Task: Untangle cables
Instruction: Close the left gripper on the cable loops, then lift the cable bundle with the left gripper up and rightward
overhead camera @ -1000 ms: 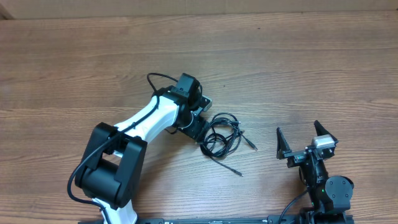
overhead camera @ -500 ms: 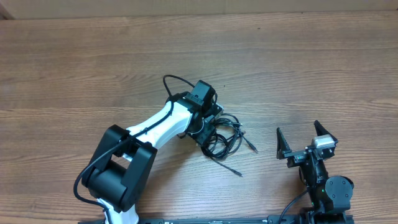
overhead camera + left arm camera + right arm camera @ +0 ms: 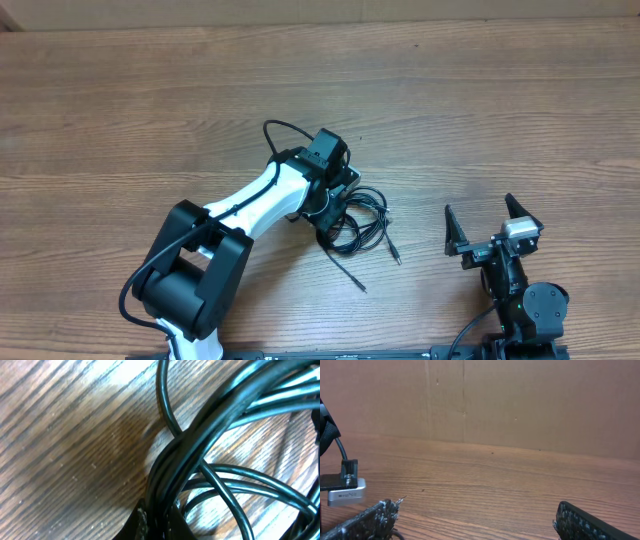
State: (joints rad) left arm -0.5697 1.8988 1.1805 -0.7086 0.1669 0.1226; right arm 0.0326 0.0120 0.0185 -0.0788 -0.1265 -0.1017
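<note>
Evidently the left gripper [image 3: 159, 521] is clamped tight around a pinched bundle of the thin black flexible cables [image 3: 362, 218] (its fingers [image 3: 139, 522] barely show at the wrist view's bottom edge). The loose coil spreads toward three o'clock from it on the brown wooden table [image 3: 150, 100], with two plug ends [image 3: 397, 259] trailing toward five o'clock. Well apart at three o'clock, the right gripper [image 3: 490, 226] stands spread wide, holding nothing.

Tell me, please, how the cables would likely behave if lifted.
The cables are thin and lie in loose loops, so they would probably sag rather than hold shape. Their strands cross and bunch, so they likely lift as one clump. The free plug ends may trail.
</note>
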